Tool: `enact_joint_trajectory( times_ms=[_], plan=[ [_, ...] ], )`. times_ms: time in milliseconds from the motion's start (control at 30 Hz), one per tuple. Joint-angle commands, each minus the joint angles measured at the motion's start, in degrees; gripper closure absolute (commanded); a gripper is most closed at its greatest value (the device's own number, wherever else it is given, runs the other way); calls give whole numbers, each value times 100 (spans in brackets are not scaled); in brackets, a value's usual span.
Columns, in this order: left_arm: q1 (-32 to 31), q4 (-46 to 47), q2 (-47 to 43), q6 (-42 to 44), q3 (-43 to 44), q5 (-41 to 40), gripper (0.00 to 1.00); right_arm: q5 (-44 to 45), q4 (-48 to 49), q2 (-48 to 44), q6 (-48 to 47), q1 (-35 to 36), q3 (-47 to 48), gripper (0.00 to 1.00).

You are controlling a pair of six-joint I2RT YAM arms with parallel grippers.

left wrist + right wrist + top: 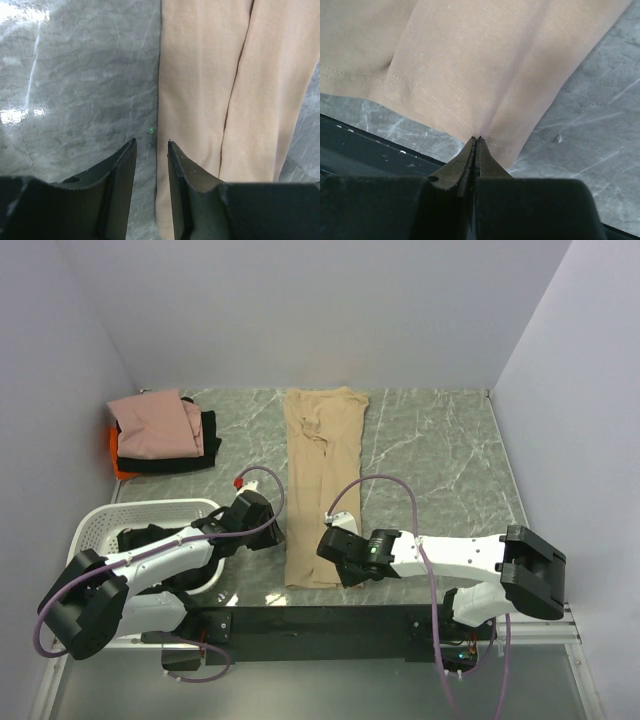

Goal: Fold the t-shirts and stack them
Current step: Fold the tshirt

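Tan-beige cloth t-shirt (322,470), right of the white perforated plastic basket (95,528), is so far only a long strip. Folded pink, black and orange shirts (160,435) sit stacked beyond that basket. Right claw (476,142) pinches its near hem, and left claw (151,145) gapes astride its edge. Crosswise folding and stacking likely remain.

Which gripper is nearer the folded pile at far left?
Left. The left gripper hangs at the tan shirt's left edge, on the pile's side; the right gripper is across the shirt, shut on its near hem.
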Motion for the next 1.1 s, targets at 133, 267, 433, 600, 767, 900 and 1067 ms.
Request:
enact_joint_trajectory(
  times_ms=[133, 267, 433, 600, 767, 900, 1067],
  plan=[
    [-77, 324, -77, 34, -69, 388, 62, 12, -111, 313, 12, 95, 84, 73],
    [-218, 246, -165, -27, -200, 563, 62, 170, -314, 94, 196, 95, 93, 52],
    [-393, 158, -639, -282, -551, 651, 61, 250, -227, -468, 486, 68, -109, 38],
    [-464, 149, -1280, -599, -842, 730, 61, 153, 299, -688, 776, -177, -591, 37],
    [-517, 255, -1405, -810, -1097, 854, 60, -23, 767, -882, 873, -406, -979, 37],
    [-683, 246, -1387, -915, -1237, 854, 60, -58, 846, -882, 970, -415, -1137, 37],
    [-798, 289, -1562, -1108, -1466, 888, 60, -163, 969, -961, 1128, -415, -1374, 37]
  ],
)
